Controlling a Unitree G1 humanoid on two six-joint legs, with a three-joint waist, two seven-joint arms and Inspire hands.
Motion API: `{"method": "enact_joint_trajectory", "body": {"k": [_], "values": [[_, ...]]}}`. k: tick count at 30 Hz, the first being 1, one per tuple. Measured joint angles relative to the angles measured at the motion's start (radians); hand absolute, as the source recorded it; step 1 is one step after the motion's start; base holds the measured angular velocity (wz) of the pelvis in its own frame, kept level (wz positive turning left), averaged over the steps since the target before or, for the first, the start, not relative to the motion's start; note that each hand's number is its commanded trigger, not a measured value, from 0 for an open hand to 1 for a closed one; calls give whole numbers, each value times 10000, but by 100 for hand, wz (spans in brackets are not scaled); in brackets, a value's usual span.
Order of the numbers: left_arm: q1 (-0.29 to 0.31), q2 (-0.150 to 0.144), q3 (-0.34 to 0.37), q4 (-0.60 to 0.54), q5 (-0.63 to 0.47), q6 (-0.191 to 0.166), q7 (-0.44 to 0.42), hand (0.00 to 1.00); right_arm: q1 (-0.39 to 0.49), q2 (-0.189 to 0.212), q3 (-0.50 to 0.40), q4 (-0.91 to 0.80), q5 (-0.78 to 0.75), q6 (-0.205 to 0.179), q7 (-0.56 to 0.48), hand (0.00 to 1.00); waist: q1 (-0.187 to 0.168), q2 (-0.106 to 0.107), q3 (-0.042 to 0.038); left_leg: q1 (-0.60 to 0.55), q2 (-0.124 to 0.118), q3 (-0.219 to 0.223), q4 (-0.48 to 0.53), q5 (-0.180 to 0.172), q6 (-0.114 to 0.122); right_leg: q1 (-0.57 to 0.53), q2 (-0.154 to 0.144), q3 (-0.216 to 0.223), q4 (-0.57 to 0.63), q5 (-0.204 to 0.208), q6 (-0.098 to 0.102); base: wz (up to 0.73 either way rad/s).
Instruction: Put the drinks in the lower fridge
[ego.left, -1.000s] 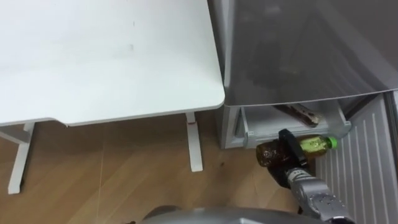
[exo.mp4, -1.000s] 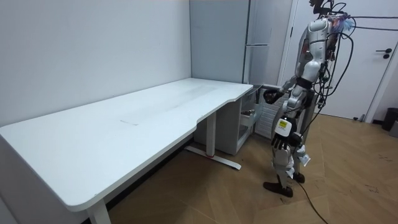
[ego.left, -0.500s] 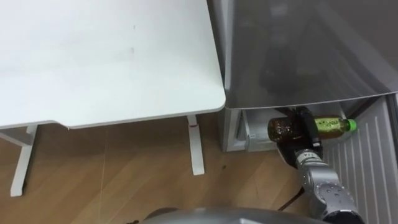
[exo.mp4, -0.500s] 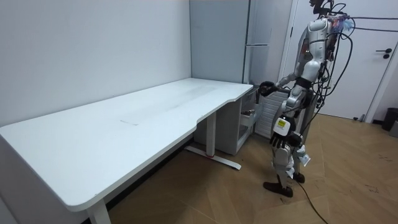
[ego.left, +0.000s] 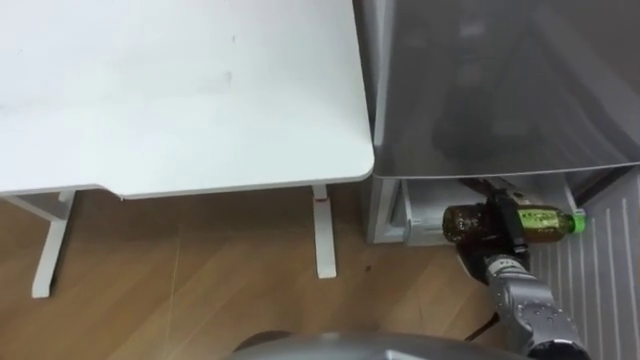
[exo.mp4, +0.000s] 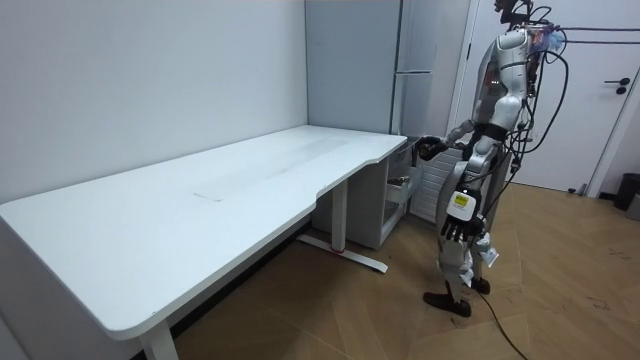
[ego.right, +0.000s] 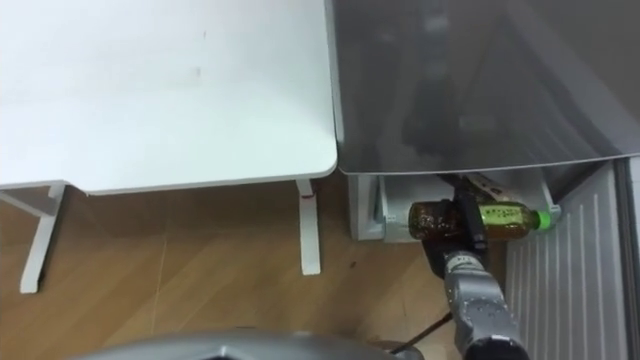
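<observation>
Right hand (ego.left: 503, 228) is curled round the bottle (ego.left: 462, 222) at mid-length. Bottle lies level, long axis across the fridge (ego.left: 500, 90) front, green cap to robot's right, at the open lower compartment (ego.left: 408, 212). Likely next: push straight in. Left hand (exo.mp4: 455, 231) hangs idle.

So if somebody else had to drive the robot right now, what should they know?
Right hand: shut on the bottle, which lies sideways with its cap to the robot's right.
Left hand: hangs at the robot's side, idle.
Where: the robot stands at the fridge, beside the table. The lower door is open, and the bottle is at the lower opening, in front of the white shelf.
Done: bottle picked up and brought to the fridge.
Left: probably ease it onto the shelf, let go, pull the hand out and shut the door.
</observation>
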Motion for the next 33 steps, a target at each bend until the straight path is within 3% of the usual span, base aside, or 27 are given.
{"method": "enact_joint_trajectory", "body": {"k": [3, 6, 13, 15, 18, 22, 27, 33], "values": [[-201, 35, 14, -3, -9, -88, 6, 0, -616, -34, -367, 503, 1, 0, 100, 100, 115, 58, -35, -323, 6, -18, 61, 21, 28, -265, -14, -52, 142, 5, -3, 4], [-507, 143, -13, 28, -13, -109, 19, 0, -1279, -64, -598, 1489, -12, 79, 393, 100, 97, 64, -21, -687, -7, -108, 90, 138, 60, -638, -48, -223, 275, 27, -23, 11], [-1581, 248, -195, 460, -133, -276, 106, 0, -3425, -329, -1150, 4003, -67, 75, 552, 100, 162, 134, 169, -2031, -51, -506, 260, 572, 128, -1846, -47, -532, 579, 231, -89, 17], [-1927, 248, -244, 647, -133, -288, 110, 0, -3874, -525, -1144, 4677, -109, 190, 697, 100, 381, 167, 255, -2348, -35, -530, 250, 690, 140, -2214, -52, -554, 743, 258, -109, 7], [-2344, 267, -442, 755, -133, -386, 220, 0, -4189, -677, -1112, 4850, -406, 294, 769, 100, 632, 174, 274, -2821, -33, -566, 205, 904, 142, -2791, -82, -613, 936, 292, -162, 4], [-2720, 300, -437, 1109, -228, -624, 336, 0, -4549, -713, -1137, 5074, -516, 356, 770, 100, 705, 145, 293, -3134, -61, -648, 63, 1104, 134, -3140, -108, -729, 995, 307, -189, 11], [-3142, 320, -443, 1412, -516, -853, 557, 0, -5285, -943, -1283, 6065, -812, 554, 797, 100, 802, 97, 324, -3422, -70, -645, 90, 1137, 142, -3440, -137, -784, 1084, 299, -197, 2], [-3624, 348, -446, 1676, -934, -1089, 759, 0, -5449, -1260, -1337, 6146, -905, 673, 806, 100, 1004, -9, 393, -3591, -89, -641, 84, 1146, 145, -3625, -172, -797, 1112, 299, -196, 0]]}}
